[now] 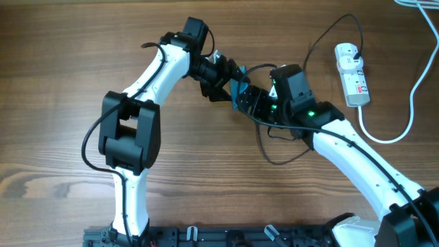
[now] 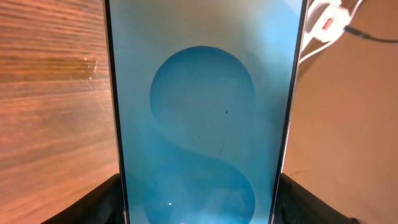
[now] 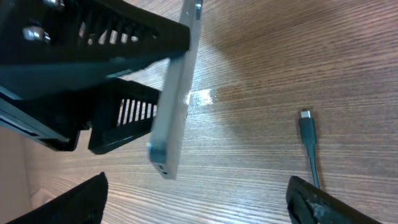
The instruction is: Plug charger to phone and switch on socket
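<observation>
My left gripper (image 1: pixel 221 77) is shut on the phone (image 1: pixel 238 92) and holds it above the table's middle. In the left wrist view the cyan screen (image 2: pixel 202 93) fills the frame between the two fingers (image 2: pixel 199 193). In the right wrist view the phone (image 3: pixel 177 93) shows edge-on, its port end pointing down. My right gripper (image 3: pixel 199 205) is open and empty just below that end; overhead it (image 1: pixel 255 103) sits next to the phone. The charger's plug tip (image 3: pixel 306 124) lies on the table to the right, untouched. The socket (image 1: pixel 352 74) lies at the far right.
The black cable (image 1: pixel 274 160) loops on the table under my right arm. The socket's thick white lead (image 1: pixel 412 110) curves away to the right edge. The socket also shows in the left wrist view (image 2: pixel 326 22). Bare wooden table lies to the left.
</observation>
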You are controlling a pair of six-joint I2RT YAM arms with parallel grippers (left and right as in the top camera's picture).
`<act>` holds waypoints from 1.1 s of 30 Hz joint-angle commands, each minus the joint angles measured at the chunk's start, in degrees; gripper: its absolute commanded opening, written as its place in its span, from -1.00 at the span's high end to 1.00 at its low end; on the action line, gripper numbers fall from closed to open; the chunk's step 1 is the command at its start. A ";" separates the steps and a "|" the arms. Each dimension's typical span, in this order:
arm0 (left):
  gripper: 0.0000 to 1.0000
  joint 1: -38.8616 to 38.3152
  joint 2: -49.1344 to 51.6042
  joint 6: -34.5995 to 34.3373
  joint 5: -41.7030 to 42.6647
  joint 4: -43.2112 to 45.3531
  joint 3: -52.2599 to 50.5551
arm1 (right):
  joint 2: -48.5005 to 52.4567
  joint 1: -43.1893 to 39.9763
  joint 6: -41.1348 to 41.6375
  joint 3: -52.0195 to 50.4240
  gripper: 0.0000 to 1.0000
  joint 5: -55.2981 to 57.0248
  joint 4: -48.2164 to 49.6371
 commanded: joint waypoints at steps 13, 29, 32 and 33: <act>-0.29 4.37 -2.34 -6.47 13.86 0.44 0.50 | -28.13 -22.45 -2.43 0.76 -0.99 -6.21 -2.71; -0.24 4.37 -2.34 -12.90 22.58 0.44 0.50 | -26.27 -20.13 -11.41 0.76 -0.98 -16.09 0.02; -0.24 4.37 -2.34 -12.87 22.51 0.46 0.50 | -24.33 -10.78 -12.79 1.86 -0.92 -4.70 -1.38; -0.24 4.33 -2.34 -12.90 22.47 0.46 0.50 | -22.40 -6.69 -12.87 4.15 -0.91 0.42 -3.96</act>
